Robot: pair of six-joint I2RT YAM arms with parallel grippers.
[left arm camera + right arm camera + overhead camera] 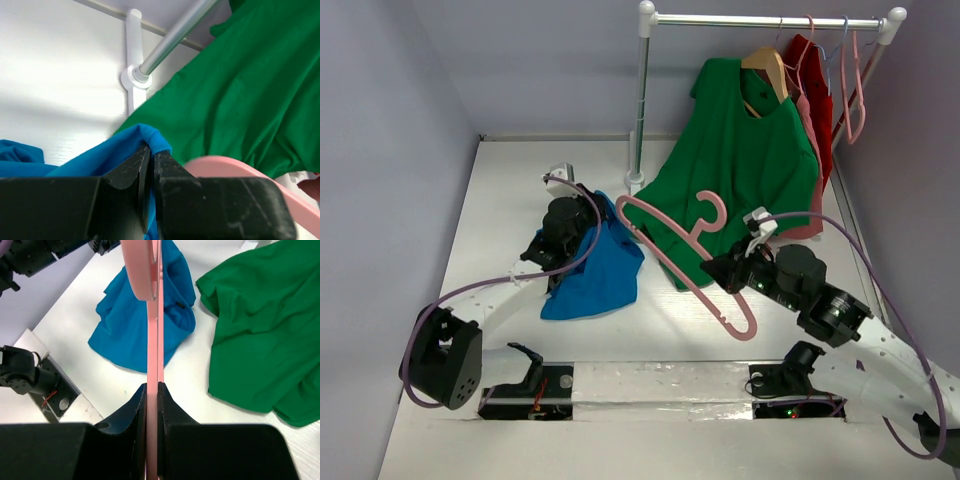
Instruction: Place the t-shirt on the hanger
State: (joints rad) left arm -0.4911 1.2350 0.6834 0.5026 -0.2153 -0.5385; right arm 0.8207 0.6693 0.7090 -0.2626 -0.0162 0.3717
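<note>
The blue t-shirt [597,267] lies bunched on the white table, left of centre. My left gripper [582,215] is shut on its ribbed collar [152,140] and lifts that edge. My right gripper [728,272] is shut on the pink hanger [672,255] and holds it in the air, tilted. The hanger's left end is close to the raised collar. In the right wrist view the hanger [152,315] runs edge-on from my jaws over the blue t-shirt [135,325]. In the left wrist view the hanger [235,167] is a blurred pink arc just right of my fingers.
A clothes rail [770,20] stands at the back on a silver post [641,100]. A green t-shirt [740,170] hangs from a tan wooden hanger [767,68] and drapes onto the table. Red and salmon shirts [815,90] and bare pink hangers [855,85] hang to its right.
</note>
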